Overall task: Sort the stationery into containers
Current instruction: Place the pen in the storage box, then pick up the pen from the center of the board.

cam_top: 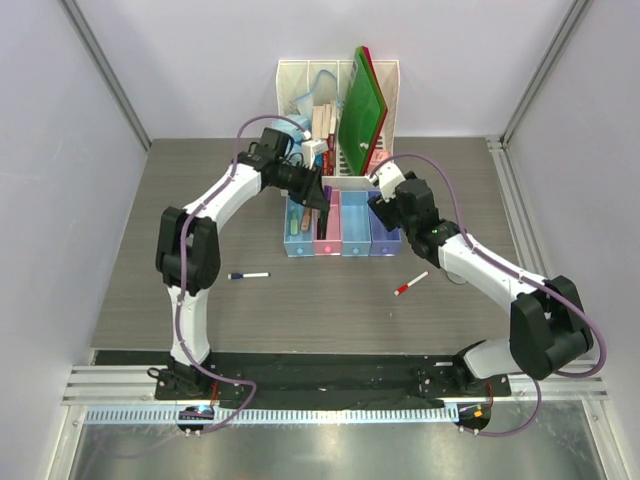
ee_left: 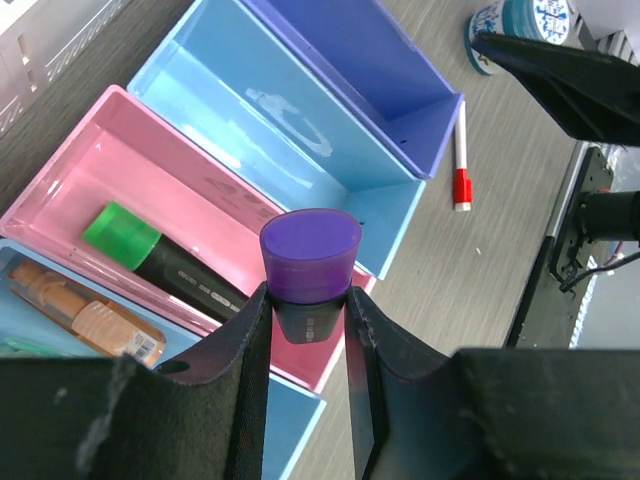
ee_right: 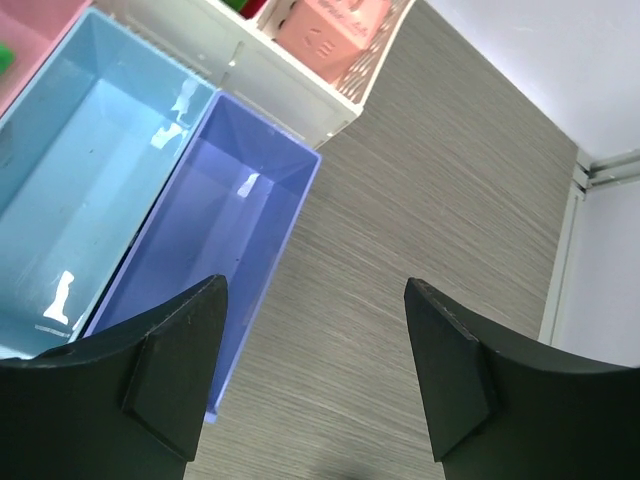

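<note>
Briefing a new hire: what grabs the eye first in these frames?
The left gripper clamps a purple-ended marker right above the pink tray, where a green-ended marker already lies. The right gripper hangs open and empty at the purple tray's edge; a red-capped pen and a blue-capped pen lie loose on the table.

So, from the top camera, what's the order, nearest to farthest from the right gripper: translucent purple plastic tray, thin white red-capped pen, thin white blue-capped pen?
1. Translucent purple plastic tray: under the right gripper, rightmost tray.
2. Thin white red-capped pen: on the table, right side.
3. Thin white blue-capped pen: on the table, left side.
</note>
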{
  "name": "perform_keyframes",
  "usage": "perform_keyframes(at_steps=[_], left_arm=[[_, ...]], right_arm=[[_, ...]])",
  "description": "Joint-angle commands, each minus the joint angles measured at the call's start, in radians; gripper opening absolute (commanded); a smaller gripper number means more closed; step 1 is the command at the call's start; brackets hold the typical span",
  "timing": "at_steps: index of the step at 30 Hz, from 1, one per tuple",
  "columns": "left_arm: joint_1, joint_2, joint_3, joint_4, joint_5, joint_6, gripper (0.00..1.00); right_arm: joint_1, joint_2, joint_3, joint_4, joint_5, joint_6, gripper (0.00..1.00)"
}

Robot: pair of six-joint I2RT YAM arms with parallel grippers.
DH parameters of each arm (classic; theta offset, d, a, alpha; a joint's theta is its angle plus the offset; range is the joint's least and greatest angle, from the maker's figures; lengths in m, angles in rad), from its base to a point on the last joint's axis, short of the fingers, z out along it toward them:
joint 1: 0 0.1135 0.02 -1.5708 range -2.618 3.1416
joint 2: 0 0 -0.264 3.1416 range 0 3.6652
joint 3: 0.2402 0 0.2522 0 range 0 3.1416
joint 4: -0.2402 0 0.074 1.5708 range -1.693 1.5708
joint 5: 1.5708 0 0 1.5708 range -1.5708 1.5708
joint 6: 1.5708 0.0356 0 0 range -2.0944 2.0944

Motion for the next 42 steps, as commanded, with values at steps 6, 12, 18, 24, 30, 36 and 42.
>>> perform_keyframes(at_steps=[6,12,18,24,30,36,42], left_arm=[[-0.006,0.089,0.015,0.041,-0.06,-0.02,0.14],[-0.006,0.112,0.028,0.027,-0.081,-0.02,0.37],[-0.004,0.097,0.029,0.023,-0.078,-0.02,0.57],[-0.004,0.039,0.025,-0.006,-0.058,-0.02,0.63],[-0.004,-0.111,-0.041,-0.157,-0.092,0.099,0.65],[0.005,-0.295,-0.204,-0.252,-0.193,0.236,0.66],[0.036,-0.44,-0.362,-0.247,-0.279,0.273,0.66]], right_arm=[[0.0,-0.002,0.018,-0.138,-0.139,-0.149,0.76],[0.0,-0.043,-0.022,-0.256,-0.204,-0.259,0.77],[0.0,-0.071,-0.085,-0.396,-0.282,-0.394,0.77],[-0.001,-0.045,-0.149,-0.419,-0.328,-0.448,0.77],[0.0,-0.002,-0.205,-0.403,-0.336,-0.492,0.77],[0.0,0.001,-0.226,-0.394,-0.343,-0.518,0.77],[0.0,-0.06,-0.214,-0.367,-0.311,-0.502,0.77]])
